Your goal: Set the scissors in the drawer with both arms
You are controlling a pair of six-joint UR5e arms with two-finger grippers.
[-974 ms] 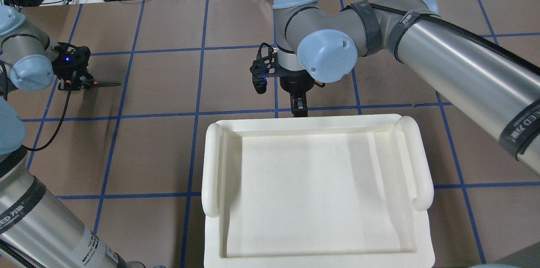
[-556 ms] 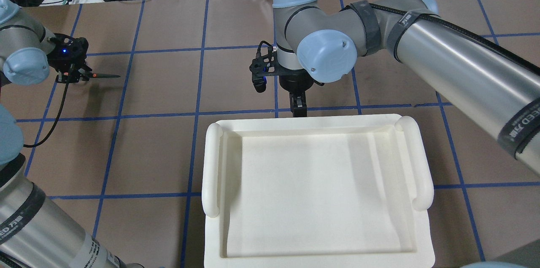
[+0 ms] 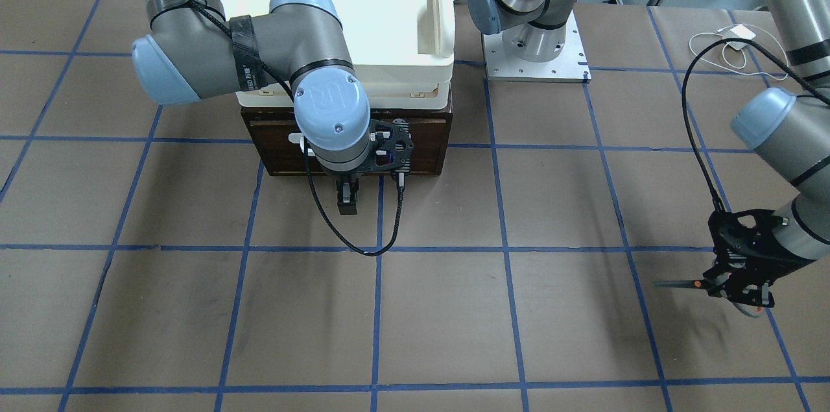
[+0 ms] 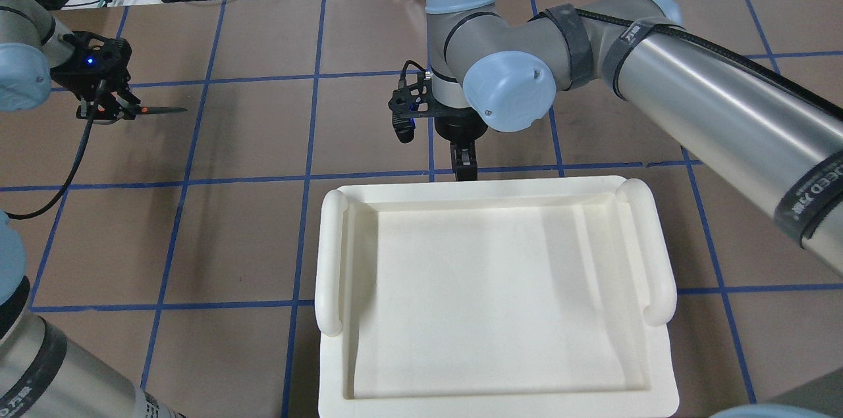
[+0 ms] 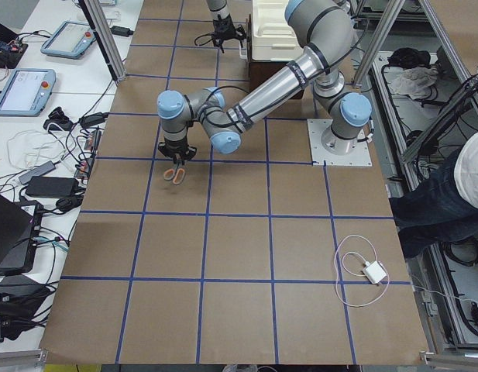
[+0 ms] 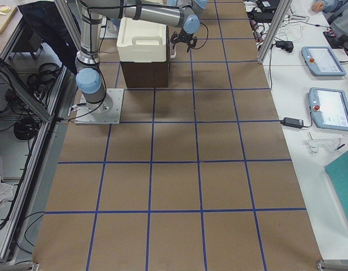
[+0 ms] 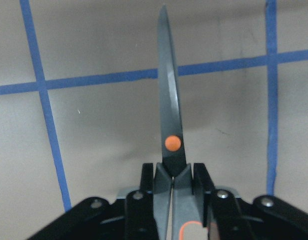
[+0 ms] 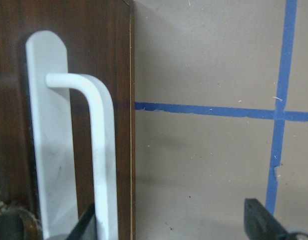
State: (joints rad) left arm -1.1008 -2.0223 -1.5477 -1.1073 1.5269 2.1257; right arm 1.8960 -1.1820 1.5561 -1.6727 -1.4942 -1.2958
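Your scissors point(image 3: 687, 283) are clamped by the handles in the left gripper's point(image 7: 172, 177) jaws, lifted off the counter point(image 3: 454, 308) and well apart from the drawer point(image 3: 425, 139). Their long axis is level, with the blades aimed back toward it. The right gripper point(image 3: 347, 201) is far nearer the drawer, its jaws spread and empty just beside the white bar handle point(image 8: 101, 150); the drawer looks shut, so it probably needs pulling out first.

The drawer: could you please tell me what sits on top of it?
A cream-white tray rests on the drawer, covering it; the drawer's top and interior are hidden.
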